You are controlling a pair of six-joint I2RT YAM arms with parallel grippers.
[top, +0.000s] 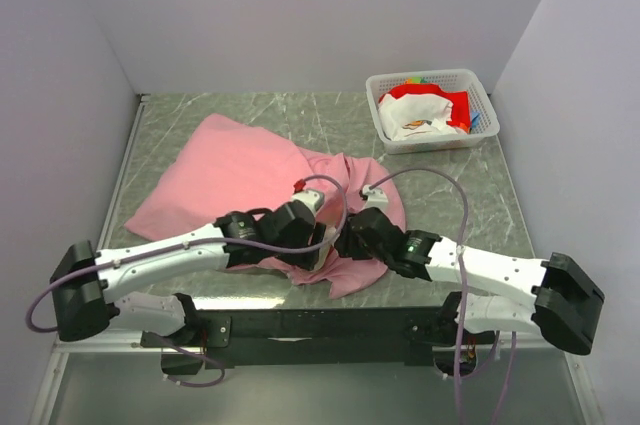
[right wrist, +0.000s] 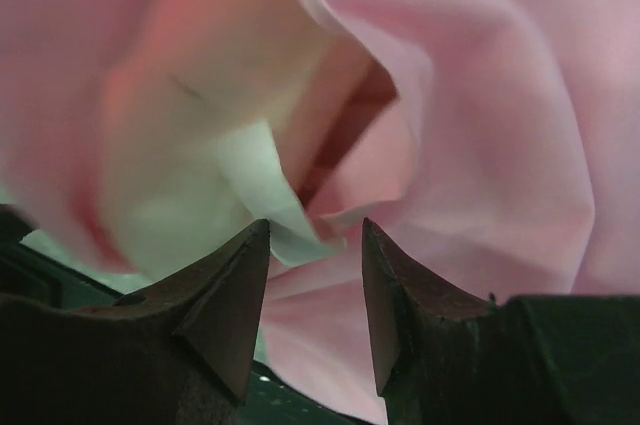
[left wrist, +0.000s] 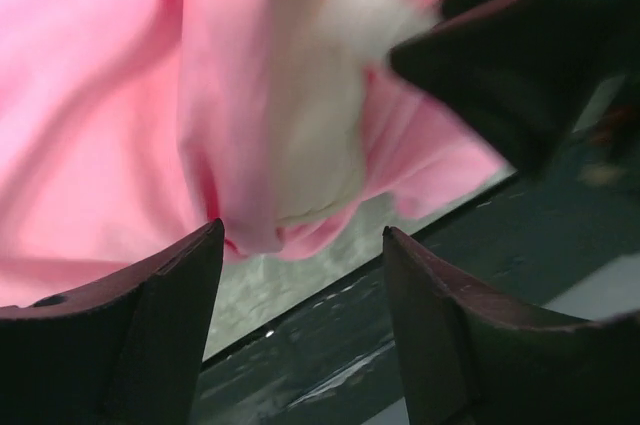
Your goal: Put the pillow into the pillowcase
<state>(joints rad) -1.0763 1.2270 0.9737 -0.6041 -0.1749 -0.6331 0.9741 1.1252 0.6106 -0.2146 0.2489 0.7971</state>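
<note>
The pink pillowcase [top: 235,180] lies bunched across the table's left and middle, its near end at the front edge. A patch of the cream pillow [left wrist: 320,135] shows through the folds there, and the rest of it is hidden in the fabric. Both grippers meet at that near end. My left gripper [top: 308,245] [left wrist: 303,228] is open with nothing between its fingers, and the fabric hangs just past their tips. My right gripper [top: 352,240] [right wrist: 316,223] is also open, its tips against loose folds of pillowcase [right wrist: 480,145] and pillow [right wrist: 190,205].
A white basket [top: 382,115] with white and red cloth items stands at the back right. Walls enclose the table on the left, back and right. The black front rail [top: 320,325] runs just below the pillowcase's near end. The right arm's dark wrist [left wrist: 520,55] crowds the left wrist view.
</note>
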